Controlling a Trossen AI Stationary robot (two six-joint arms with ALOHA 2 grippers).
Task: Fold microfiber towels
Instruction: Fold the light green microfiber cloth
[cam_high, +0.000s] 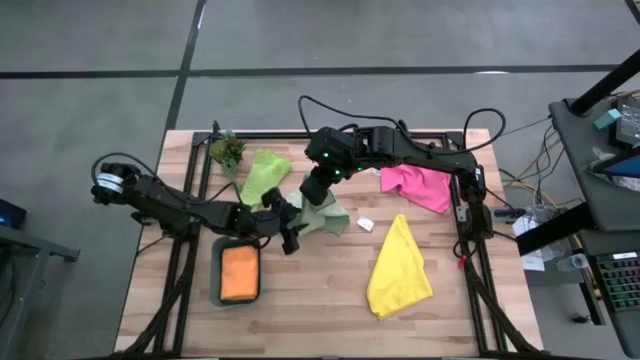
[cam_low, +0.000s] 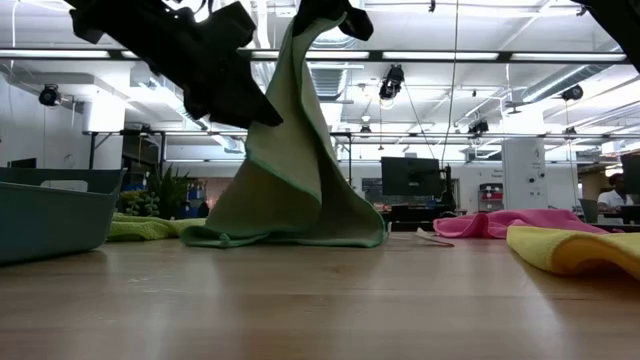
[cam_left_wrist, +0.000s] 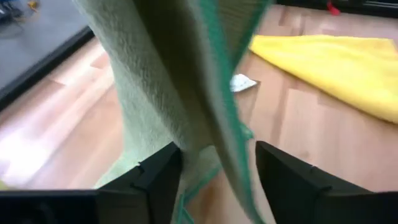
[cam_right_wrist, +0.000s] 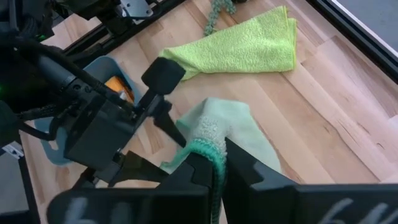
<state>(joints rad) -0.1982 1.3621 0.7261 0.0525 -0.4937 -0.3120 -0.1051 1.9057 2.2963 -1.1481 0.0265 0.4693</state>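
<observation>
Spreading across the high view, the wooden counter (cam_high: 310, 300) carries everything. The yellow towel (cam_high: 399, 268) lies loosely folded on its right half, with the pink towel (cam_high: 418, 184) bunched near the far right edge. The lime towel (cam_high: 264, 172) lies folded at the far side, just beside a small plant (cam_high: 227, 151). The teal tray (cam_high: 220, 252) sits toward the left front with the orange towel (cam_high: 240, 272) flat inside it.

The sage towel (cam_low: 300, 180) is at the middle of the counter, lifted by one corner so it hangs as a tall drape, its lower edge resting on the wood. The right claw (cam_right_wrist: 214, 163) is clamped on that raised corner, its dark fingers pinching the green-edged hem. The left claw (cam_left_wrist: 217, 171) is beside the hanging cloth with its fingers spread apart, the drape passing between them and touching neither clearly enough to call it a grip.

A small white scrap (cam_high: 366, 225) lies on the wood between the sage and yellow towels.
</observation>
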